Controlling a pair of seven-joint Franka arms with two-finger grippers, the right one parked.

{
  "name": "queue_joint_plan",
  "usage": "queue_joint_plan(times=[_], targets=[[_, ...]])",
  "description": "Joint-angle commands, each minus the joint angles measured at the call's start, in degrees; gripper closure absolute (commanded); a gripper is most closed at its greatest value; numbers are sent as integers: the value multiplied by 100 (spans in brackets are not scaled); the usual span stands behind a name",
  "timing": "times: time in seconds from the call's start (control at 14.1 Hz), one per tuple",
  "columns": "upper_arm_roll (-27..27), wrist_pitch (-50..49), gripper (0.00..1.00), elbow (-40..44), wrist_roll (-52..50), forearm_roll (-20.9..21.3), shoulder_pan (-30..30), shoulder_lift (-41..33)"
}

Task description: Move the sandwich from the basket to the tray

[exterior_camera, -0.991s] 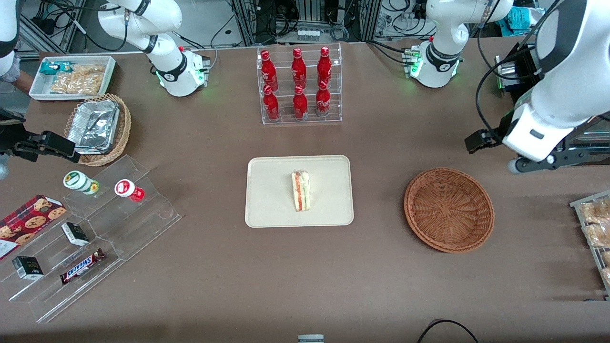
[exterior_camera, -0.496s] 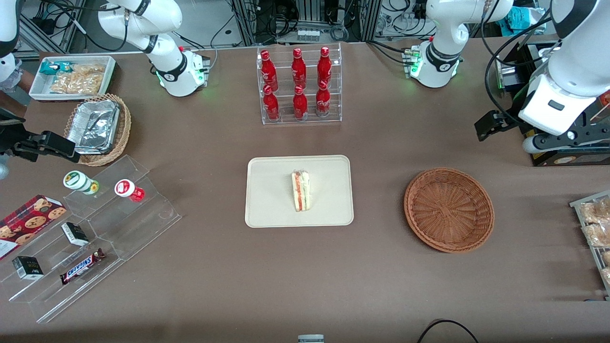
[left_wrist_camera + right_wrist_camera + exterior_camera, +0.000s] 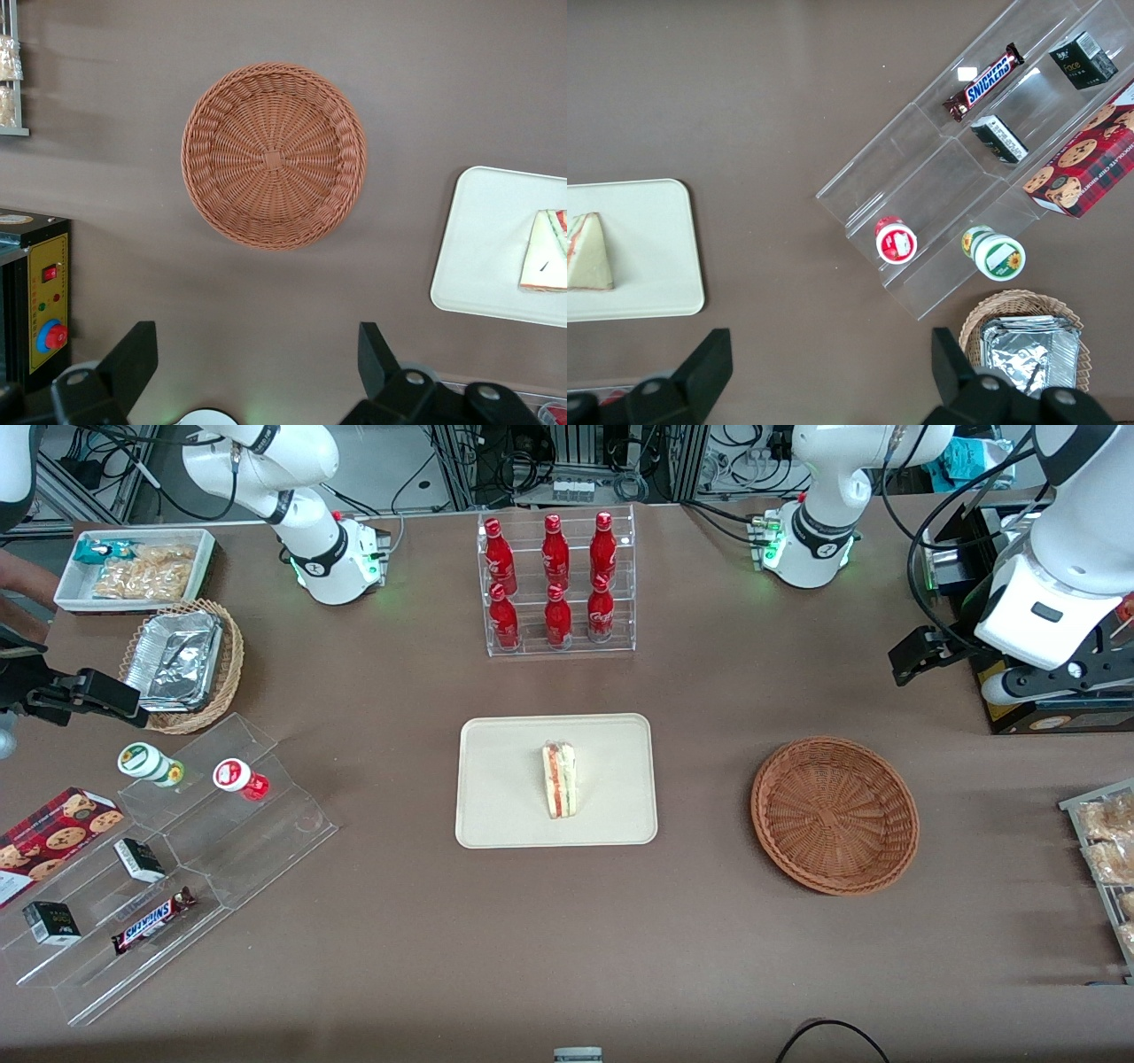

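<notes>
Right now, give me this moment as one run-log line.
sandwich: on tray | basket: empty | gripper: jaws open, above table, apart from basket

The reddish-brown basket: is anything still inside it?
Nothing: the basket shows only its bare woven bottom. The sandwich lies on the tray. The gripper hangs open, high above the table, farther from the front camera than the basket, holding nothing.

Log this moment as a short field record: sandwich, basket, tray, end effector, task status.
sandwich: wrapped wedge lying on the tray, near its middle
basket: empty, on the table beside the tray, toward the working arm's end
tray: holds only the sandwich
end effector: open, empty, raised above the table, apart from the basket
task status: sandwich placed on tray
</notes>
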Motion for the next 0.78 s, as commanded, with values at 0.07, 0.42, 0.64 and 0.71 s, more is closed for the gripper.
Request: queue_joint_plan(times=[0.07,0.42,0.64,0.71], targets=[[278,-108,0,56,102,-414,71,-109],[402,-354,0,38,120,-372,71,-267],[402,-468,0,29,295,-319,71,-302],[402,-477,0,20,522,-215,63,-311]])
